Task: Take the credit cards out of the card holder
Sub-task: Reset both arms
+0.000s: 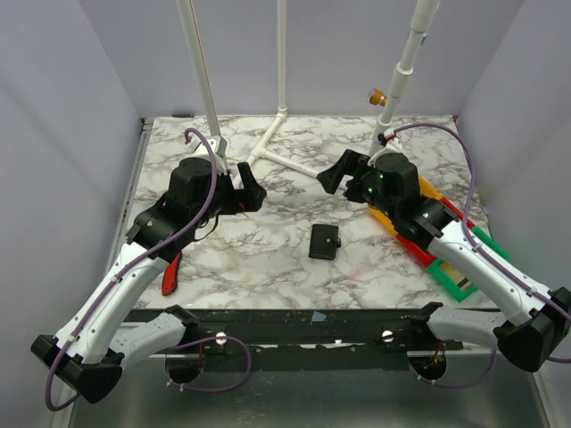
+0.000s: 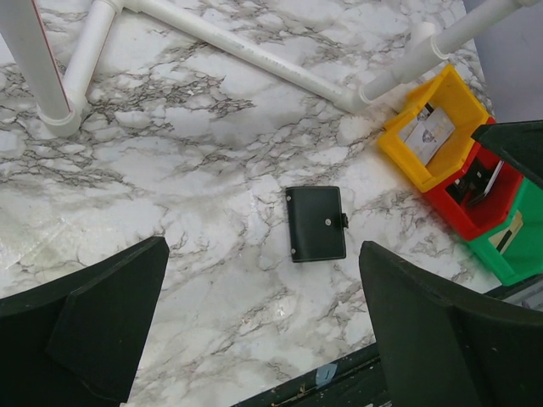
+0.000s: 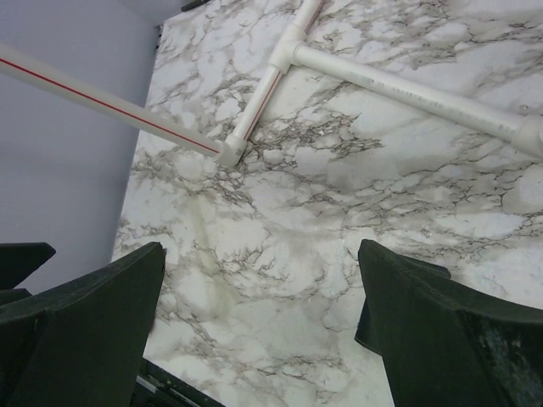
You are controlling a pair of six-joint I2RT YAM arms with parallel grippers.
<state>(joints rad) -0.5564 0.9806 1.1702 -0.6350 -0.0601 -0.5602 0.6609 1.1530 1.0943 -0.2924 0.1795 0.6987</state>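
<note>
— Where's the card holder [image 1: 325, 242]?
— It lies flat and closed on the marble table [image 1: 268, 259], left of the yellow bin [image 2: 454, 93] and apart from it. Its long axis runs from the near edge to the far edge, and its snap tab faces the bin.
— And the grippers?
— The left gripper [image 1: 252, 185] is well left of the bin, fingers spread wide and empty. The right gripper [image 1: 342, 171] is just left of the bin, also spread and empty.

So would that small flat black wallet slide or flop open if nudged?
It would probably slide: the flat black wallet lies flush on the glossy marble tabletop. It likely stays shut, as its tab looks snapped closed. Too flat to roll or tip.
</note>
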